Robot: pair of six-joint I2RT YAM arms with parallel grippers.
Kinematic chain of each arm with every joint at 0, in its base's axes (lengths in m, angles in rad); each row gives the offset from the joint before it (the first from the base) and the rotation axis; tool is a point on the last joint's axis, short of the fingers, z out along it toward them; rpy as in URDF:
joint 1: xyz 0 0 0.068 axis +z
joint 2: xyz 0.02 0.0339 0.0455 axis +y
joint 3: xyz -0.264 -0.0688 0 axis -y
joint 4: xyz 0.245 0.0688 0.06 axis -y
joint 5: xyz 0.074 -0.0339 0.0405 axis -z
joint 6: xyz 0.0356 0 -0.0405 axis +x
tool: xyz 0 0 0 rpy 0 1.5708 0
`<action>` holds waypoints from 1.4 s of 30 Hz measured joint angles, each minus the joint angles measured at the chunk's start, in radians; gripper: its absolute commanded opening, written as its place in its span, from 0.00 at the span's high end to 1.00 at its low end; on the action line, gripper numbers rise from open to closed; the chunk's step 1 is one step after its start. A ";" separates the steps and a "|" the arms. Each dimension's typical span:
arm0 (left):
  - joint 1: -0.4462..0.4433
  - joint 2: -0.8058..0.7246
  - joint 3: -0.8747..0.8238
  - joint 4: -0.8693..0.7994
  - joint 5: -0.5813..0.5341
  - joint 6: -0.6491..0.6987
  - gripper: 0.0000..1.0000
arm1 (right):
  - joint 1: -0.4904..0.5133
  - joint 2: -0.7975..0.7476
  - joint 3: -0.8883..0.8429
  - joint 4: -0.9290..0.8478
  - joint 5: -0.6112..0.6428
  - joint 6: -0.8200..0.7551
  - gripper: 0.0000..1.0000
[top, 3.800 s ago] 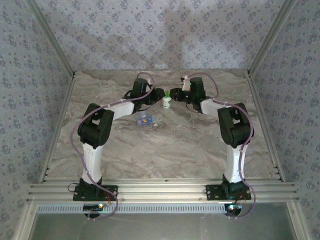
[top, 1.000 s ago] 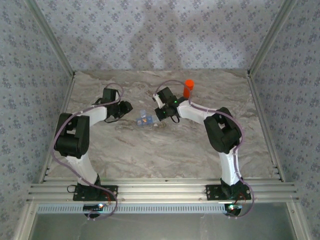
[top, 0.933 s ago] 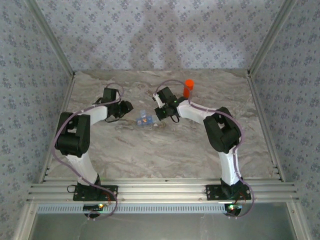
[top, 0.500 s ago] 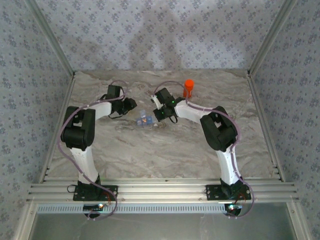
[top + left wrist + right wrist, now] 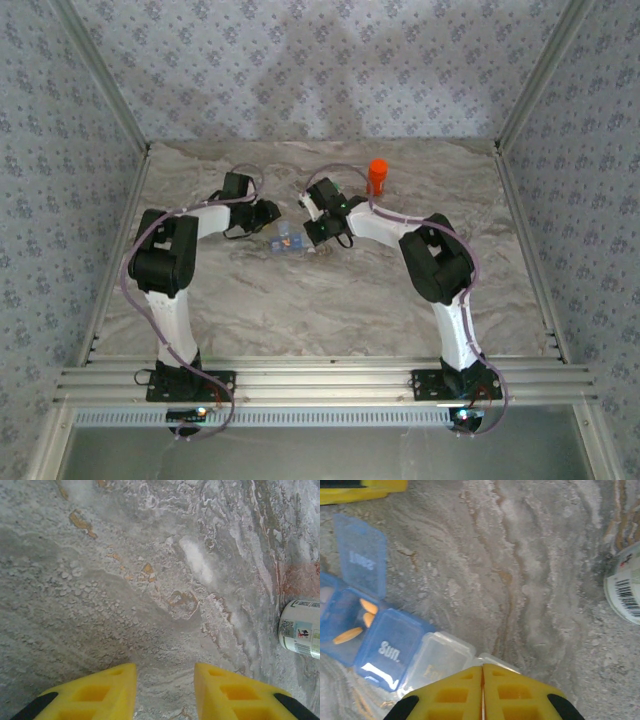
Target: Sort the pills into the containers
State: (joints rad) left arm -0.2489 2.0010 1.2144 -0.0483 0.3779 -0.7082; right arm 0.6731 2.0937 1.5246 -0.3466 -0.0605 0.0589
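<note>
Right wrist view: the pill box (image 5: 390,652) lies flat on the desk (image 5: 530,580), just ahead and to the side of the right tool (image 5: 482,669).

1. Pill box. One blue compartment has its lid (image 5: 360,555) raised, and orange pills (image 5: 347,635) lie inside it. The next blue compartment, marked "Sun.", is closed. The clear compartments nearest the tool look closed; their contents cannot be made out.
2. Right tool. Its fingers are pressed fully together with nothing between them. They hover just above the clear end of the box; contact cannot be confirmed.
3. Left tool (image 5: 164,672). Its fingers are spread apart over bare desk, gripping nothing. In the top external view it sits near the far left side of the pill box (image 5: 287,241), so the box lies between the two tools.
4. Surroundings. A white bottle (image 5: 625,587) stands off to the right of the right tool and also appears at the edge of the left wrist view (image 5: 300,635). An orange bottle (image 5: 377,178) stands upright well behind the box.

Status (judgement): sorting is underway. At least one compartment is loaded and left open. Neither tool carries a pill. Filling the other compartments and closing the raised lid appear to remain.
</note>
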 measured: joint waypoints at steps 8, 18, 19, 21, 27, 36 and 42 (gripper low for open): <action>-0.014 0.000 0.003 -0.001 0.001 0.000 0.69 | 0.003 -0.009 -0.009 -0.003 -0.034 0.000 0.90; -0.022 -0.025 -0.001 -0.008 0.056 0.001 0.78 | 0.000 -0.009 -0.022 -0.002 -0.034 0.001 0.90; -0.022 -0.032 -0.002 -0.008 0.061 0.001 0.78 | 0.000 -0.009 -0.023 -0.002 -0.034 0.001 0.90; -0.022 -0.054 -0.008 -0.009 0.077 0.001 0.78 | -0.003 -0.009 -0.023 -0.001 -0.037 0.004 0.90; -0.028 -0.114 -0.033 -0.011 0.104 0.008 0.78 | -0.012 -0.009 -0.026 0.006 -0.042 0.016 0.90; -0.034 -0.124 -0.066 -0.010 0.112 0.013 0.74 | -0.014 -0.009 -0.030 0.014 -0.045 0.027 0.89; -0.013 -0.124 -0.066 -0.005 0.135 0.031 0.71 | -0.016 -0.009 -0.034 0.020 -0.051 0.030 0.89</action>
State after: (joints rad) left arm -0.2619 1.8771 1.1484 -0.0536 0.5133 -0.6769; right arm 0.6567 2.0846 1.4902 -0.3267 -0.1120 0.0891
